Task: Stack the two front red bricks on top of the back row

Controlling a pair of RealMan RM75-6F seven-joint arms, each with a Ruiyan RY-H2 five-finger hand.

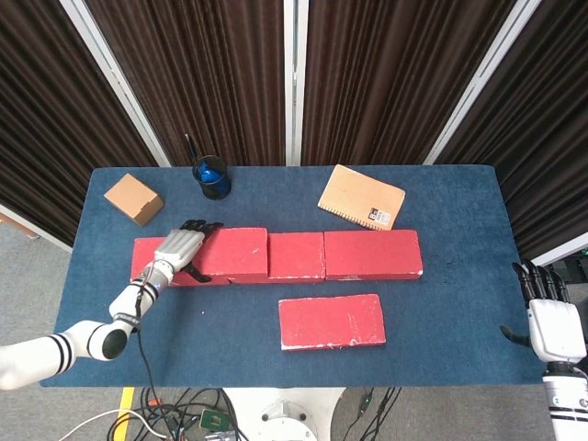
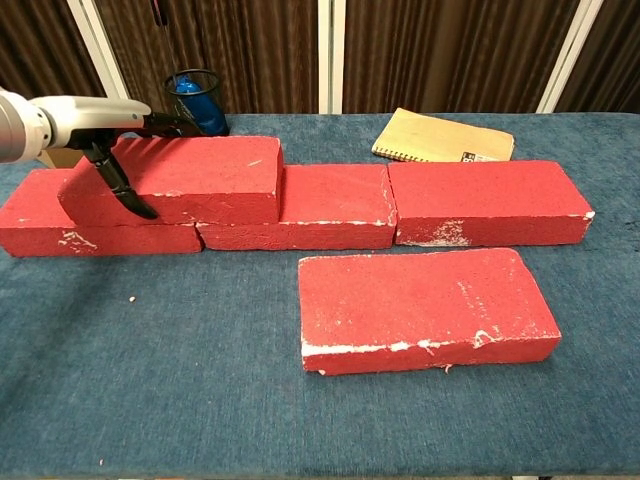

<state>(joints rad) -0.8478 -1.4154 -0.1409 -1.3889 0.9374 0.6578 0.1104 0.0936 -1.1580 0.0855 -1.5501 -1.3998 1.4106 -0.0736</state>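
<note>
The left robot hand gripped a rectangular red foam brick atop the back row, while the remaining flat red brick, lengthwise left-to-right, lay well to its right.

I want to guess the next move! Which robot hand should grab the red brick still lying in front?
Probably the right robot hand. It holds nothing and the front brick lies toward its side of the table. The left robot hand is busy gripping the stacked brick at the far left.
</note>
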